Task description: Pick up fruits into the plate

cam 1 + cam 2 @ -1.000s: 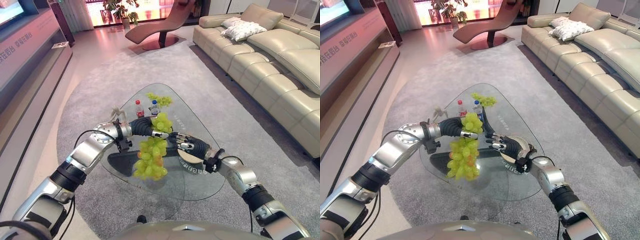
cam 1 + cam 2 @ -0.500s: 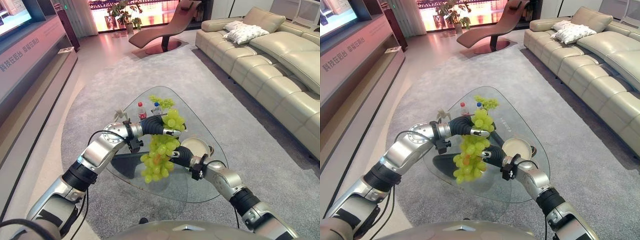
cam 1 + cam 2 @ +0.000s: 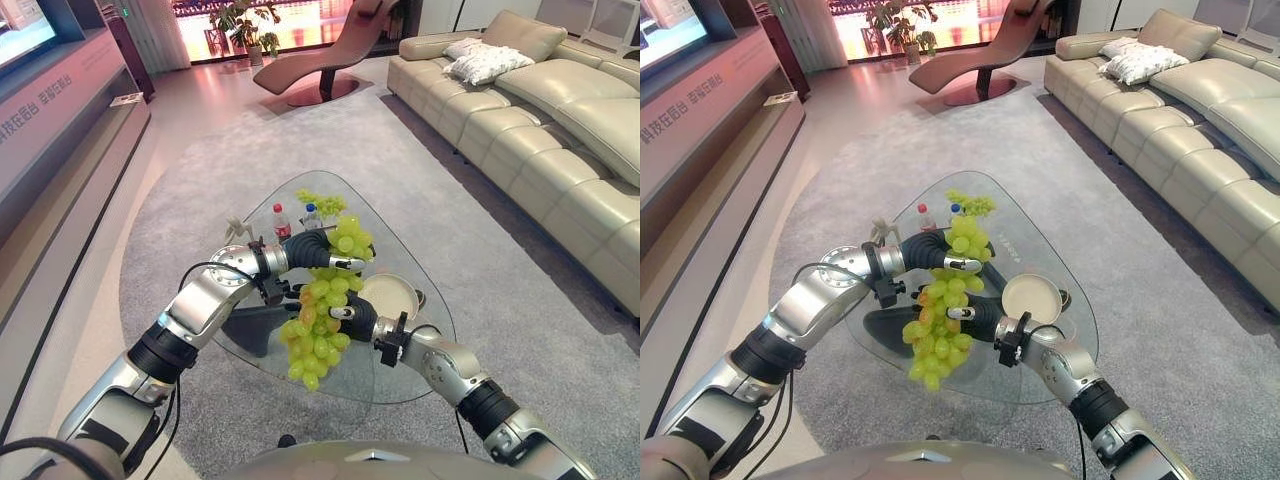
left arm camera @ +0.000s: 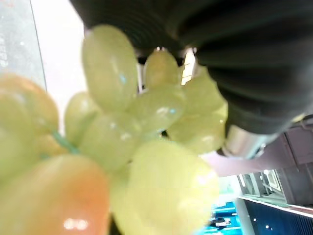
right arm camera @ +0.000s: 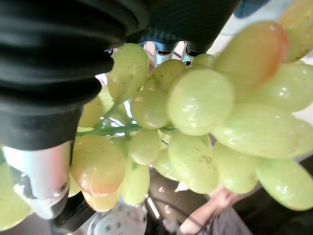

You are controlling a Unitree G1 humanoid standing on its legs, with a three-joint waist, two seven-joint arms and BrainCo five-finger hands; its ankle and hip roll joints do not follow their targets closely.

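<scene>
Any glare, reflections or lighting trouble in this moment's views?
Left eye view: bright backlight from the far windows glares off the floor near the brown lounge chair; the clear glass table shows faint reflections, but the green grape bunch in the left hand is evenly lit. Left wrist view and right wrist view: grapes close to the lens carry small highlights.

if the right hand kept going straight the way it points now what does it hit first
The grape bunch: the right hand points toward the robot's left and already sits against its middle. Past it probably comes the left arm, though depth is unclear.
</scene>
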